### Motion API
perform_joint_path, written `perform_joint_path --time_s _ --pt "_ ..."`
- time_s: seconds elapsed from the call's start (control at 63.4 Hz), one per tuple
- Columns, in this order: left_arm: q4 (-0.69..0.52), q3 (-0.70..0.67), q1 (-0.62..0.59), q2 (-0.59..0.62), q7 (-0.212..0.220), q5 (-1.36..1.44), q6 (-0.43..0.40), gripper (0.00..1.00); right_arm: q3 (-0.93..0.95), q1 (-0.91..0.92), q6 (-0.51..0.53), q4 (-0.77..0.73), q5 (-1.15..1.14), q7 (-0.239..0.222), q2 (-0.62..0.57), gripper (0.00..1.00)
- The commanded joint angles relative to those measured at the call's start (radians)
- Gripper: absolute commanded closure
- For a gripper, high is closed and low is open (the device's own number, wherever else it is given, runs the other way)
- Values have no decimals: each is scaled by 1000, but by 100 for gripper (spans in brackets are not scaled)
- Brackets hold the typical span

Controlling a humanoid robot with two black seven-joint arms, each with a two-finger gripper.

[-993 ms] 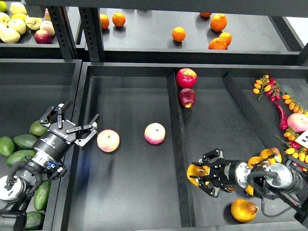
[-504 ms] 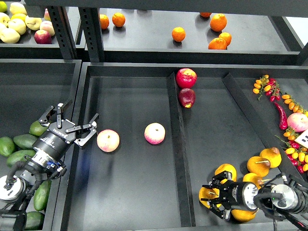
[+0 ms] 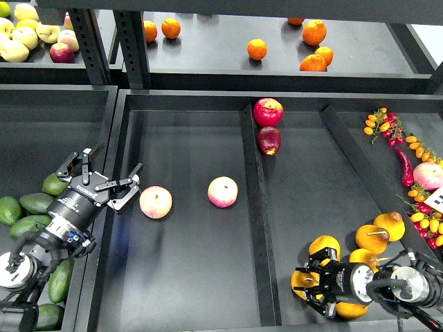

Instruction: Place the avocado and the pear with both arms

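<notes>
My left gripper point(image 3: 111, 167) is open and empty. It hovers over the wall between the left bin and the middle tray, just left of a pink-and-yellow apple point(image 3: 156, 202). Several dark green avocados point(image 3: 33, 203) lie in the left bin beside and under my left arm. My right gripper point(image 3: 315, 285) is low at the front of the right compartment, its fingers closed around a yellow-orange pear point(image 3: 300, 279). This pear sits against a pile of other pears point(image 3: 372, 238).
A second pink apple point(image 3: 223, 191) lies in the middle tray. Two red fruits point(image 3: 268, 112) sit by the divider point(image 3: 256, 207). Peppers and small tomatoes point(image 3: 405, 159) fill the right bin. Oranges point(image 3: 313, 32) and apples point(image 3: 28, 34) lie on the back shelf.
My right gripper has carried the pear from the compartment's middle down to the front, against the pear pile, then nearly stopped. My left arm has not moved.
</notes>
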Motion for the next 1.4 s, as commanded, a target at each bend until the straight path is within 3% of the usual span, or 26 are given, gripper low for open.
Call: perform_joint_path --time_s 0.0,0.315,0.426,0.757,1.072,1.261,1.387 --pt "-1 0 2 0 0 0 0 1 0 -1 -1 0 -1 0 0 44" --pt "-3 1 3 0 0 0 0 1 4 20 -18 26 -52 0 -1 16" --pt "-3 3 3 0 0 0 0 1 55 83 -123 65 -47 0 32 2" --pt "-6 5 11 0 0 0 0 1 322 174 -313 72 -54 0 270 1" --pt "-3 5 16 0 0 0 0 1 586 229 -313 -21 -61 0 526 1" --pt "0 6 16 0 0 0 0 1 692 221 -313 -50 -60 0 566 1" --pt "5 3 16 0 0 0 0 1 739 206 -174 -82 -69 0 566 0"
